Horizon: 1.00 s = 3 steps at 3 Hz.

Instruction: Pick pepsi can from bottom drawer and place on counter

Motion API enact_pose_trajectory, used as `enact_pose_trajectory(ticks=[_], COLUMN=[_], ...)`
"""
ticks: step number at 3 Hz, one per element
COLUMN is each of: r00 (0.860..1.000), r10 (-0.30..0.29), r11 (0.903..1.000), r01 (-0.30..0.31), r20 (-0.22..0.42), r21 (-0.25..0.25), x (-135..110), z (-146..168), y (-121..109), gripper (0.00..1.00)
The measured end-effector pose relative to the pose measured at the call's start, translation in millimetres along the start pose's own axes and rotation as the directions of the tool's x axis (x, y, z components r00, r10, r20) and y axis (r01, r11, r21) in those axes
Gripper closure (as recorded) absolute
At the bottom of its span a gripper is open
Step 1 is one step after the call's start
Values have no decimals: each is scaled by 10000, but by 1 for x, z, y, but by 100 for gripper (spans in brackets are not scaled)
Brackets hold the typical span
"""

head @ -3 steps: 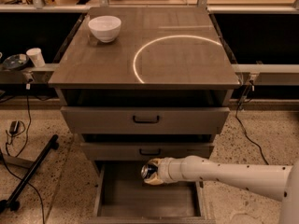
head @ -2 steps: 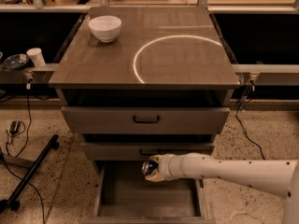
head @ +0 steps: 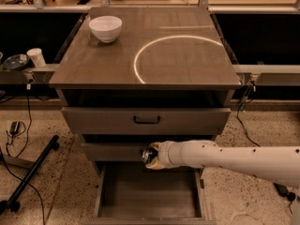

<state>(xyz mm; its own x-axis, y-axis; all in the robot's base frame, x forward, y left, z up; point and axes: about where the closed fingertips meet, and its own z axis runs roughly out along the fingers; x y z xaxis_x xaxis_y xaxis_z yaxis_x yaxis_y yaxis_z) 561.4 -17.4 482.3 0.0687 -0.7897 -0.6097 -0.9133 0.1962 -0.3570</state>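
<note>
Speckled floor [head: 61,182] flanks the cabinet; a white bowl [head: 105,28] sits at the counter's [head: 187,64] back left. Below, the gripper [head: 153,156] pinches the can [head: 148,155] before the middle drawer [head: 112,151], lifted clear over the open bottom drawer [head: 150,196]. Its arm [head: 234,158] reaches in from the right.

Bowl [head: 105,28] sits on the counter [head: 187,64], back-left corner. Under the counter's front edge comes the top drawer [head: 146,120], the middle drawer [head: 112,151] beneath it, and the bottom drawer [head: 150,196] lowest, standing out toward us. The arm [head: 234,158] reaches in from the right. The pincer [head: 153,156] hangs in front of the middle drawer, above the bottom drawer's back end, clamped around the pepsi can [head: 148,154] at its left tip. Left of the counter, a cup [head: 36,57] stands on a side ledge [head: 42,71].
</note>
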Motion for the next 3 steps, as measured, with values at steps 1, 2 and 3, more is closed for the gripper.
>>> enact_pose_trajectory(ticks=[1, 2, 3], r00=[9994, 9990, 9986], r10=[259, 387, 509], r11=[9997, 9992, 9983], r01=[-259, -387, -512], r20=[225, 222, 124], r21=[-19, 28, 264], x=[-8, -16, -24], z=[-11, -32, -57], y=[17, 41, 41], gripper=[100, 100, 100])
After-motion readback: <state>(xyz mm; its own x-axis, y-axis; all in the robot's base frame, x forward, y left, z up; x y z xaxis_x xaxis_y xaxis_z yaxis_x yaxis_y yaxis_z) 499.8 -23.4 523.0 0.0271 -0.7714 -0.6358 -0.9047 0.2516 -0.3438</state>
